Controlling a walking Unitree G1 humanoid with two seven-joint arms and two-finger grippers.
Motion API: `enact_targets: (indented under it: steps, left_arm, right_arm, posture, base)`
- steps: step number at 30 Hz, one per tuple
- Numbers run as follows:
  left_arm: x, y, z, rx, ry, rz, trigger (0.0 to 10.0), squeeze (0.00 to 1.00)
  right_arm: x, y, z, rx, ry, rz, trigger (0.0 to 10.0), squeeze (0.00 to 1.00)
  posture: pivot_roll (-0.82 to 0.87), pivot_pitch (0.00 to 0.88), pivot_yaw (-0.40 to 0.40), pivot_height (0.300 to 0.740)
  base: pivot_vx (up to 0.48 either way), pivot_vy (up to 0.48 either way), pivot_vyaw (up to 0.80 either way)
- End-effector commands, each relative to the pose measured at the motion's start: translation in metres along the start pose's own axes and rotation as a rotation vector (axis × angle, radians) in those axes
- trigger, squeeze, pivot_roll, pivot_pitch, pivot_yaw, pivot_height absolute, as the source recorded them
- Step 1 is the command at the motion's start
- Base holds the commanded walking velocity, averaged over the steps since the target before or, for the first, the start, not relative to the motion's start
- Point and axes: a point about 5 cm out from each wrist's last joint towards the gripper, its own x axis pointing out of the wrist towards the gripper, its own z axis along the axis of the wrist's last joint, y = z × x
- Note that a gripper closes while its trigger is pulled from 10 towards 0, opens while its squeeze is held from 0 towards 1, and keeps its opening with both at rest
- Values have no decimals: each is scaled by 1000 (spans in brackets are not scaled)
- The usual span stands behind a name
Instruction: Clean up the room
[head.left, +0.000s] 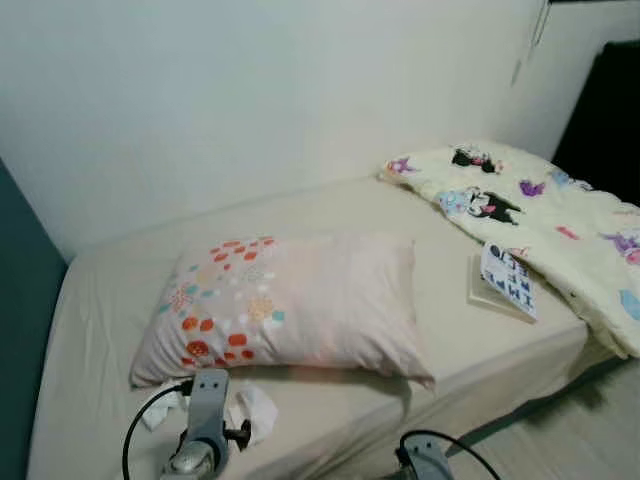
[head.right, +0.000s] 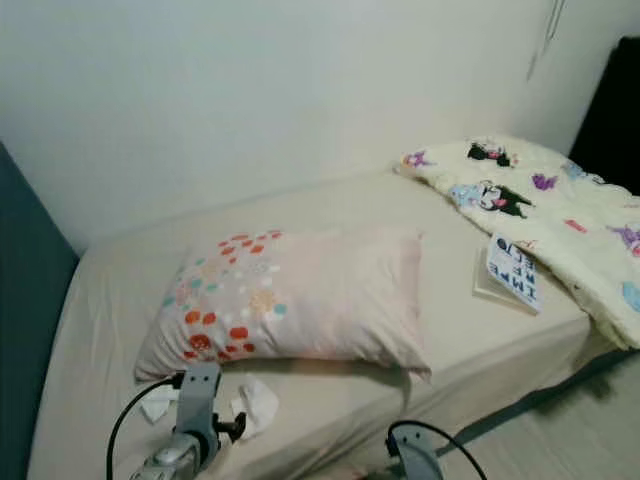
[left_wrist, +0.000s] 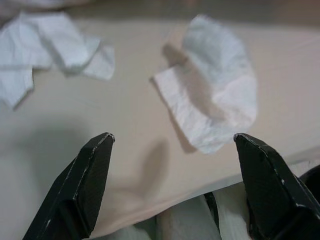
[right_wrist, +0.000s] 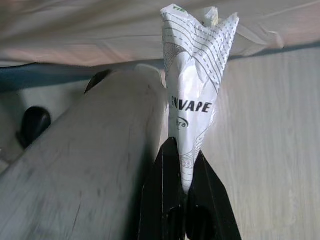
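Two crumpled white tissues lay on the near left edge of the bed (head.left: 470, 370), just in front of the pillow (head.left: 290, 305): one tissue (left_wrist: 215, 107) between the lines of the left gripper's fingers but ahead of the tips, the other tissue (left_wrist: 47, 47) further left and beyond. The left gripper (left_wrist: 172, 142) hovered low over the sheet with its jaws spread wide and nothing between them. The right gripper (right_wrist: 182, 165) hung low off the near edge of the bed, over the wooden floor (right_wrist: 270, 150), its jaws pinched tight on a crumpled printed wrapper (right_wrist: 197, 75).

Judging from this, the risk lay in the pick. The tissue sat close to the mattress edge, so a sliding approach could nudge it off onto the floor. It was also thin and lay flat on a soft sheet, so the fingertips might close on bedding as well, or miss it altogether. The wrapper was held only by its lower end and could slip if that arm swung.

Further right on the bed a book (head.left: 505, 280) with a printed cover lay against a cartoon-patterned blanket (head.left: 545, 215). The pillow stood just behind the tissues, leaving little room for a reach from the far side; the left arm's cable (head.left: 135, 435) looped near them too.
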Motion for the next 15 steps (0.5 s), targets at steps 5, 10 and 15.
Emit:
enact_targets:
  steps: [5,10,15]
  left_arm:
    - [2,0,7,-88,-26,41,10000,0]
    - [2,-5,8,-131,-32,12,10000,0]
    - [4,-21,14,-192,-61,-94,10000,0]
  right_arm:
    - [-1,24,-13,31,36,66,10000,0]
    - [-1,25,-15,33,35,68,10000,0]
    - [-2,26,-19,33,37,69,10000,0]
  posture:
    - [-72,102,18,625]
    - [-80,131,28,625]
    - [-84,160,37,625]
  base:
    - [0,0,0]
    - [0,0,0]
    - [0,0,0]
